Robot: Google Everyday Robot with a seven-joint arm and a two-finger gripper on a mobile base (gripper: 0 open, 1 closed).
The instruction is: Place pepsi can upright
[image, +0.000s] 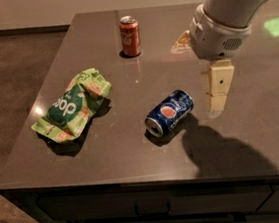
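Observation:
The pepsi can (170, 112) is dark blue with a round red-white-blue logo. It lies on its side near the middle of the dark grey table (109, 152), its silver end facing the front left. My gripper (218, 103) hangs from the white arm at the upper right. It is a little to the right of the can and above the table, not touching it. Two tan fingers show, one pointing down and one at the left of the hand.
A red cola can (130, 36) stands upright at the back of the table. A crumpled green chip bag (72, 105) lies at the left. The table's front edge runs just below the pepsi can, with drawers under it.

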